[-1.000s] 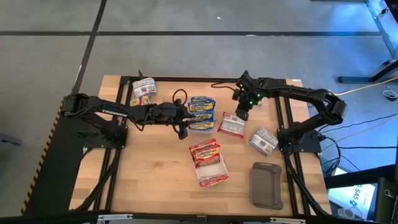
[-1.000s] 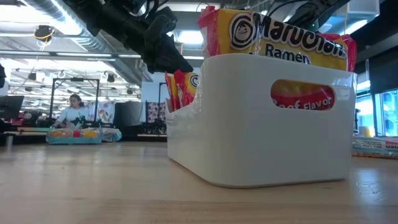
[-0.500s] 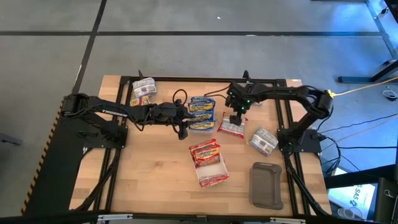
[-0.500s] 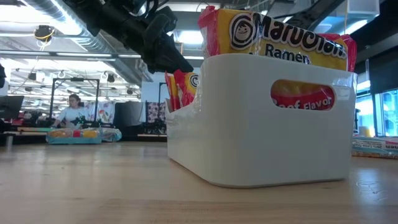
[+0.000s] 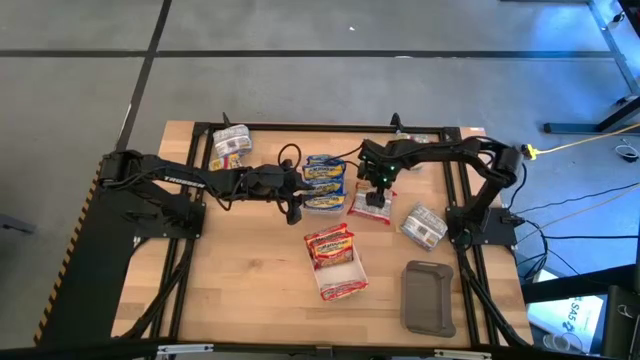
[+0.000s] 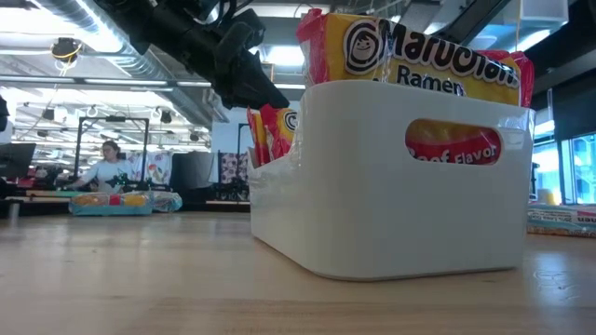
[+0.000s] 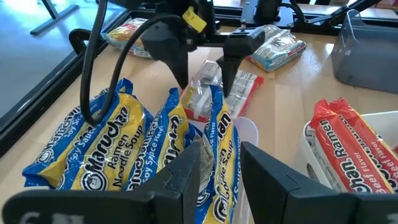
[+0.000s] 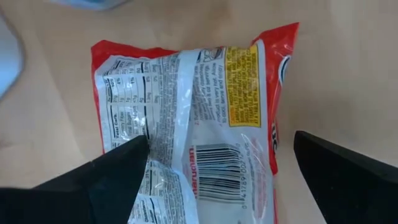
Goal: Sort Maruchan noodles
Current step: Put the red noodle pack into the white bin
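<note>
Red-edged packet lies back-up on the table between the right gripper's spread fingers: a pick looks under way, needing descent and closing. Left gripper, fingers apart, waits at the blue-yellow packets.

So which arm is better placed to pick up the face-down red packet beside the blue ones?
Right. The right gripper hangs directly over the face-down red packet, its open fingers straddling it. The left gripper sits on the far side of the blue packets.
</note>
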Action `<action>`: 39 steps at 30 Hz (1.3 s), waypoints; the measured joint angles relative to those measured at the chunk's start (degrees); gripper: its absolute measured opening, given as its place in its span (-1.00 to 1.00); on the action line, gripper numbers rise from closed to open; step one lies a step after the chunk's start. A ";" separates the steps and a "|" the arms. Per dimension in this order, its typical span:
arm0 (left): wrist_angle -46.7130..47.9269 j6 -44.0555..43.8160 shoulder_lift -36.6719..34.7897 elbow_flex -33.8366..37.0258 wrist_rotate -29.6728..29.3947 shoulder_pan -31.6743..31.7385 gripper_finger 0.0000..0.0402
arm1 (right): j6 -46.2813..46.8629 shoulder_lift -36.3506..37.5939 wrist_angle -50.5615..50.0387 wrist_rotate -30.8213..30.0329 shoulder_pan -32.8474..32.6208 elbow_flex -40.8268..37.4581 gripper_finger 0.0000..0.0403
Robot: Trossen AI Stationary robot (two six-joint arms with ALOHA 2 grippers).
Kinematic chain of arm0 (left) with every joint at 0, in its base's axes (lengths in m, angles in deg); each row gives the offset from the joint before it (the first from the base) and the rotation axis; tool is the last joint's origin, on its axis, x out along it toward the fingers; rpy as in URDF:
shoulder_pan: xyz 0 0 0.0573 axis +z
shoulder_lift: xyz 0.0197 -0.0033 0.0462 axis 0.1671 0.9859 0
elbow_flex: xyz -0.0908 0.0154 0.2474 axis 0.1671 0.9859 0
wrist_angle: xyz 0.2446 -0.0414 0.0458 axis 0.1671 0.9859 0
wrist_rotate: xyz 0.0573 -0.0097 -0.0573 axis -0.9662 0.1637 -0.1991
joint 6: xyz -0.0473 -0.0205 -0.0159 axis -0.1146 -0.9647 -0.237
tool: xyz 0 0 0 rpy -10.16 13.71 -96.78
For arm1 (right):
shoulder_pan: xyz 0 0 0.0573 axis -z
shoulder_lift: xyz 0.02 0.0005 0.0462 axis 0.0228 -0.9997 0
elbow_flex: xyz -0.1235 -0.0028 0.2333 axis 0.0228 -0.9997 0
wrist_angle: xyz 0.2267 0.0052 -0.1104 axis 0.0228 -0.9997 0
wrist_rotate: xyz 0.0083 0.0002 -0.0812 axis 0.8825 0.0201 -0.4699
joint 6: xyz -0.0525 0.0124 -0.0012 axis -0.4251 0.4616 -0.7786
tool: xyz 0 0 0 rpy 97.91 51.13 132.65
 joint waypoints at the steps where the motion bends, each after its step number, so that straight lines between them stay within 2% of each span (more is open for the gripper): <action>1: 0.03 0.00 0.00 0.00 -0.01 0.00 -0.47 | -0.34 -0.31 0.11 1.09 0.02 0.00 0.87; 5: 0.05 0.03 0.00 0.00 -0.02 0.00 -0.47 | -1.05 -0.59 0.35 2.87 -0.03 -0.09 0.84; 9: 0.04 0.04 0.00 0.00 -0.02 0.07 -0.47 | -1.21 -0.66 0.48 4.56 0.00 -0.15 0.72; 21: 0.04 0.07 0.00 0.00 -0.02 0.07 -0.47 | -2.37 -0.72 0.21 8.71 0.00 -0.24 0.10; 32: 0.02 0.07 0.00 0.00 -0.04 0.07 -0.47 | -2.61 -0.63 0.05 8.91 0.00 -0.20 -0.46; 35: -0.01 0.09 0.00 0.00 -0.04 0.07 -0.47 | -2.70 -0.61 -0.32 9.09 0.00 -0.15 -0.53; 39: -0.01 0.09 0.00 0.00 -0.04 0.07 -0.47 | -2.80 -0.18 -1.73 8.99 -0.02 -0.15 -0.54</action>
